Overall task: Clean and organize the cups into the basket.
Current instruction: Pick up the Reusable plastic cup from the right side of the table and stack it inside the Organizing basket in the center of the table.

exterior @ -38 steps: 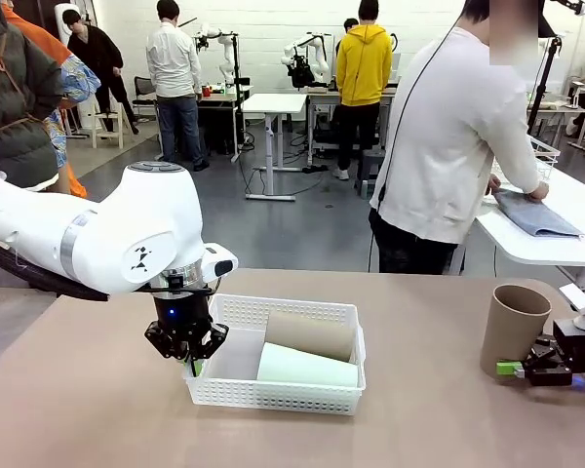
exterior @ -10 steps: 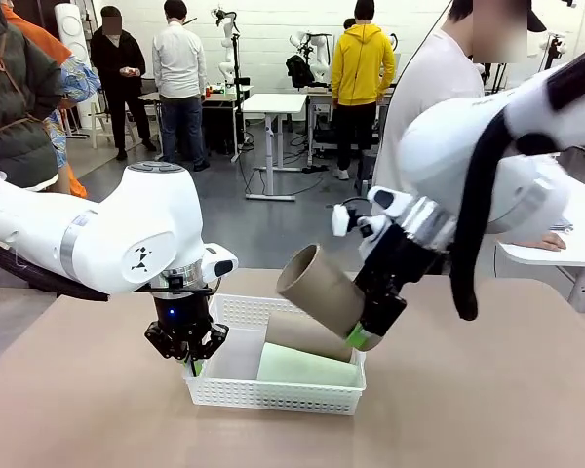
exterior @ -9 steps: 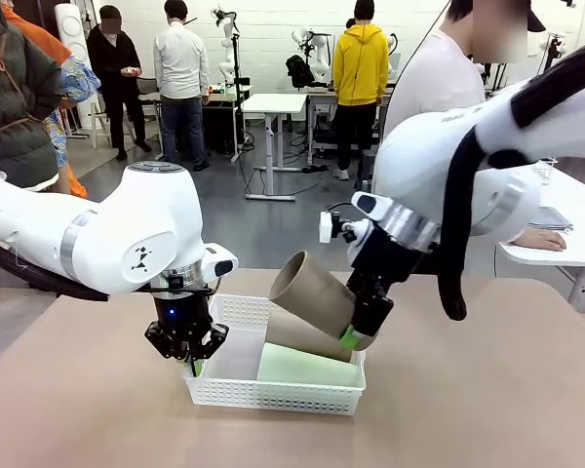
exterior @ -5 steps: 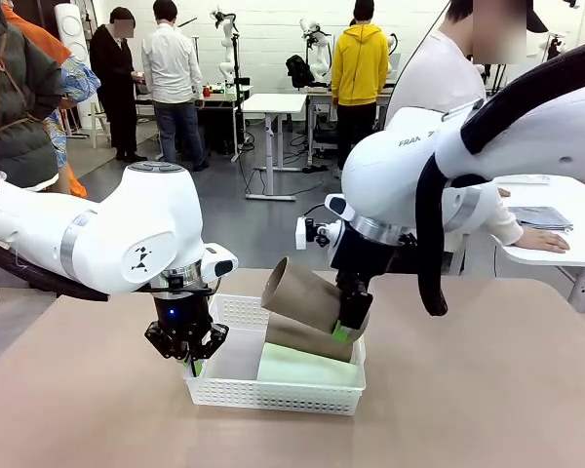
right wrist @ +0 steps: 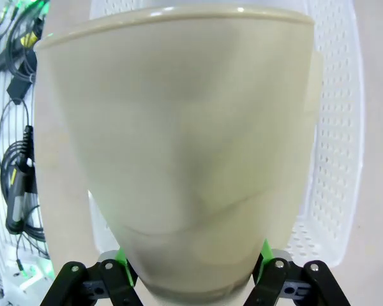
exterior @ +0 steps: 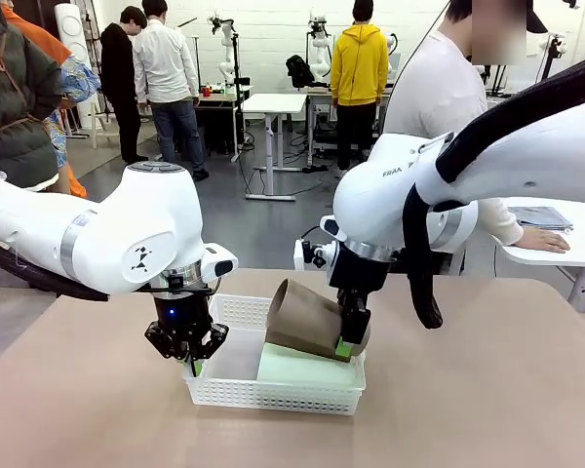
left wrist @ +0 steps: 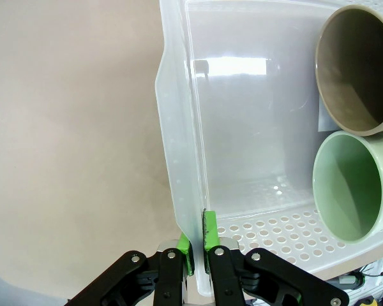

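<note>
The room is a wide workshop with a grey floor, white walls and several white tables; people stand at the far benches, and one person (exterior: 448, 107) in a pale top stands just behind the right arm, a hand resting on a neighbouring table. The tan table (exterior: 468, 409) in front carries the white basket (exterior: 273, 395). The left gripper (exterior: 187, 363) is pressed together on the basket's thin side wall, its green pads (left wrist: 185, 245) pinching the rim. Beyond that gripper, inside the basket, lies the mint cup (exterior: 307, 368), its open mouth facing the left gripper. The right gripper (exterior: 343, 343) clamps the base of a brown cup (exterior: 307, 320), held tilted over another brown cup lying behind the mint cup, blocking the basket's far side.
</note>
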`<action>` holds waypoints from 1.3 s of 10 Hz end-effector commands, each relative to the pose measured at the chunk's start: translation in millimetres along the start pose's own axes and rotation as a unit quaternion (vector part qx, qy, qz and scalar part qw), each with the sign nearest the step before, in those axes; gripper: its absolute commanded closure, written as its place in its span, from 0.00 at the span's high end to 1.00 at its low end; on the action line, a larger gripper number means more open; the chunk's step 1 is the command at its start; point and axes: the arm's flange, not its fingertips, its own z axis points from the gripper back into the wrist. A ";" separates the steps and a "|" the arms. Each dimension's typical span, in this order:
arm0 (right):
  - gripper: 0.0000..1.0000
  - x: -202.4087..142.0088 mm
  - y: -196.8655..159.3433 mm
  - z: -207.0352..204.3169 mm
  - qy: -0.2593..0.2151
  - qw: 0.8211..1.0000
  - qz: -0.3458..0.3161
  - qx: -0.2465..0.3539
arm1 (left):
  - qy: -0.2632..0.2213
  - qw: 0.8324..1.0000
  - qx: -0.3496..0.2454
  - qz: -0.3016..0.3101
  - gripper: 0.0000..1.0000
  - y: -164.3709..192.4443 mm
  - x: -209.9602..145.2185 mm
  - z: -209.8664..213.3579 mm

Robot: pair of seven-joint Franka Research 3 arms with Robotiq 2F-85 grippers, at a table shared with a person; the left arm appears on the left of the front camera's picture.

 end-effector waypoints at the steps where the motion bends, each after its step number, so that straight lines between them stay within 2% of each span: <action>1: 0.78 2.5 -6.5 -10.4 0.023 1.000 -0.006 -0.011 | -0.002 1.000 -0.003 -0.002 0.05 -0.1 -0.7 2.5; 2: 0.78 3.9 -7.1 -12.1 0.020 1.000 -0.003 -0.011 | -0.002 1.000 -0.003 -0.002 0.05 -0.1 -0.7 2.5; 4: 0.98 8.1 -8.1 -12.4 0.008 1.000 0.003 -0.015 | -0.002 1.000 -0.003 -0.002 0.05 -0.1 -0.7 2.5; 8: 1.00 8.4 -5.1 2.4 -0.020 1.000 0.005 -0.019 | -0.002 1.000 -0.003 -0.002 0.05 -0.1 -0.7 2.5; 10: 1.00 -16.1 5.7 54.0 -0.119 0.993 0.003 -0.017 | -0.002 1.000 -0.003 -0.002 0.05 -0.1 -0.7 2.5; 13: 1.00 -111.1 28.4 122.6 -0.271 0.963 0.000 -0.014 | -0.002 1.000 -0.003 -0.002 0.05 -0.1 -0.7 2.5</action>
